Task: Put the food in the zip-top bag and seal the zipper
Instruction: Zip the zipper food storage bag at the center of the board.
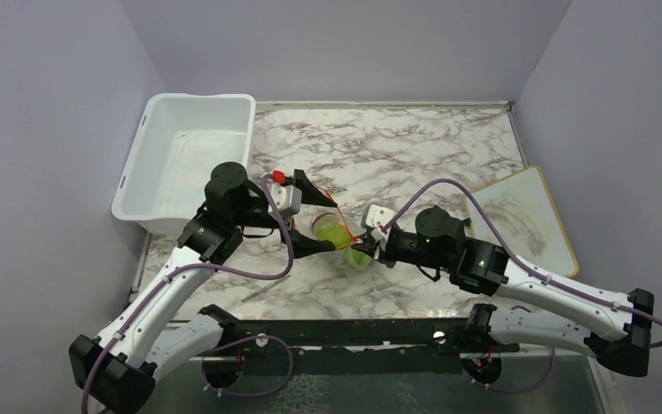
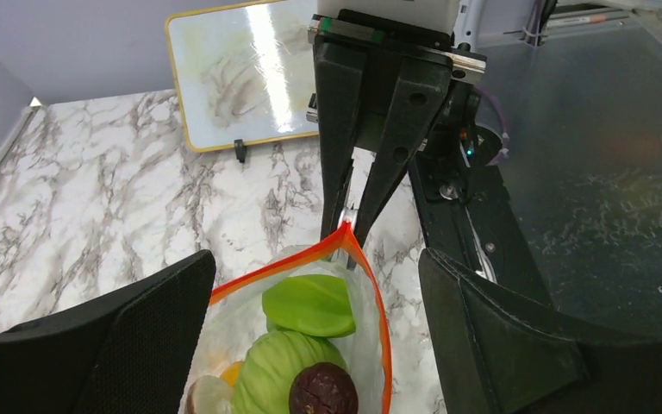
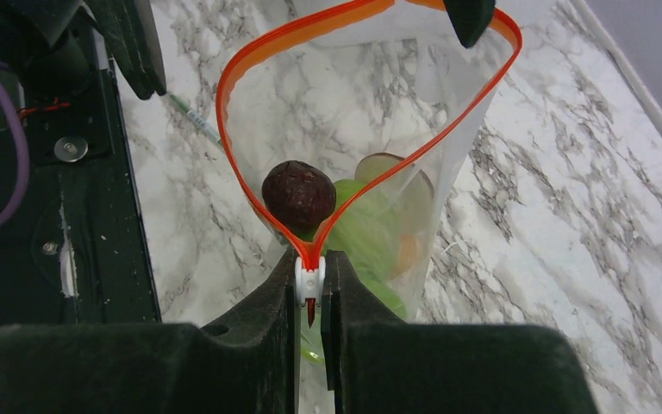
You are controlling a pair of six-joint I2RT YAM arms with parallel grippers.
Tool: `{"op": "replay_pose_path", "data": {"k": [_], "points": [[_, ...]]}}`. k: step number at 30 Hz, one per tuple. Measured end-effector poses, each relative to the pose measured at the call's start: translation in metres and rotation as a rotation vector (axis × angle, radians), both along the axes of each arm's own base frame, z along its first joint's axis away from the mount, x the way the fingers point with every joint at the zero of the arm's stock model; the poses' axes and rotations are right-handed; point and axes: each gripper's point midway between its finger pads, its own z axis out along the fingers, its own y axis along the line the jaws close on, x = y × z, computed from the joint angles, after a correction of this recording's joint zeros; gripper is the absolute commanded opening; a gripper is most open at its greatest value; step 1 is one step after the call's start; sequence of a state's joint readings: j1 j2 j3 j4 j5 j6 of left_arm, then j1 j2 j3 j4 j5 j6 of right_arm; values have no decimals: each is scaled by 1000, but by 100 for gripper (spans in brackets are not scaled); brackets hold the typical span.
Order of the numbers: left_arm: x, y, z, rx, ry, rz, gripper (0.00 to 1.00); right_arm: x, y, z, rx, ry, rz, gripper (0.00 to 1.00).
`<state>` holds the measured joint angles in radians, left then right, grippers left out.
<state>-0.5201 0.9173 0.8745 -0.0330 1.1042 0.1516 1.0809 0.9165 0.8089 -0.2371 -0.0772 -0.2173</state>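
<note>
The clear zip-top bag [image 1: 338, 235] stands in mid-table between both arms, its mouth gaping. Its orange-red zipper [image 2: 290, 256] forms an open loop. Inside lies the food: a green fruit [image 2: 309, 304], a pale green cabbage [image 2: 276, 375], a dark red piece [image 3: 299, 194], and orange and brown bits. My left gripper [image 2: 316, 259] is open, its fingers [image 2: 138, 332] wide apart on either side of the bag's mouth. My right gripper [image 3: 310, 285] is shut on the zipper's white slider [image 3: 310, 278] at the mouth's near end.
A white plastic tub [image 1: 185, 155] stands at the back left, beside the left arm. A flat white board with a tan rim [image 1: 521, 216] lies at the right. The black base rail [image 1: 353, 332] runs along the table's near edge.
</note>
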Motion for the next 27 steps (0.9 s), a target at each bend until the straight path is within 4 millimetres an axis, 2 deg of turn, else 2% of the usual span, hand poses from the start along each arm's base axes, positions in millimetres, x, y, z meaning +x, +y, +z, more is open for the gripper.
{"op": "replay_pose_path", "data": {"k": [4,7,12,16,19,22,23,27], "points": [[-1,-4,-8,10,-7,-42,94,-6,6,-5,-21,30,44,1],[1,-6,-23,29,8,-60,95,-9,10,-8,-33,46,66,1],[2,-12,-43,58,63,-114,90,-9,14,-7,-39,55,78,1],[2,-14,-46,63,60,-124,86,-9,15,-6,-38,56,80,1],[2,-15,-46,61,44,-125,75,-9,17,-6,-38,59,83,1],[2,-15,-50,72,41,-122,45,-9,18,-5,-36,66,83,1],[2,-16,-52,78,45,-121,38,-9,18,-5,-34,67,83,1],[3,-16,-62,108,46,-115,19,-9,17,-6,-33,80,73,1]]}}
